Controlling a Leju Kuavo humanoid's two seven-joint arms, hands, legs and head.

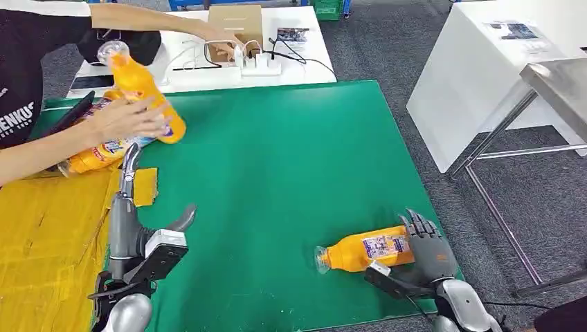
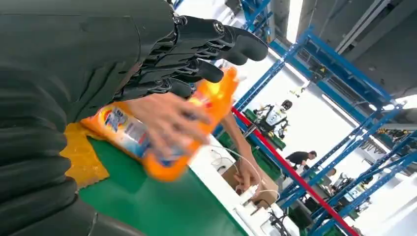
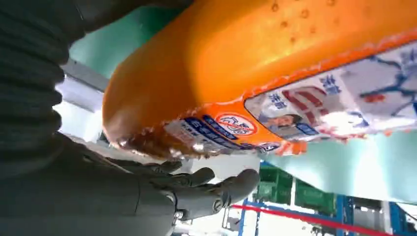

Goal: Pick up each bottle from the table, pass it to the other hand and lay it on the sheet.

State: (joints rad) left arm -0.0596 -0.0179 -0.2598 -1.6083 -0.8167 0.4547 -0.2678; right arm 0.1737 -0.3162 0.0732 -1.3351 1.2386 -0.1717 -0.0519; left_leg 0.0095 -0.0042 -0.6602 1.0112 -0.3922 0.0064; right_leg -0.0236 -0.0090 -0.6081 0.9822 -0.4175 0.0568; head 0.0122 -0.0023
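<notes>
One orange bottle lies on its side on the green mat, near the front edge, cap pointing left. My right hand sits at its base, fingers upright behind it and thumb in front, not closed around it. My left hand is open at the edge of the yellow sheet, fingers pointing up. A person's hand holds a second orange bottle above the mat. A third bottle lies on the sheet, beyond my left fingertips.
A small yellow pad lies by my left hand. Behind the mat a white table carries a cardboard box, a power strip and cables, where the person's other hand reaches. A white bench and a metal table stand at right.
</notes>
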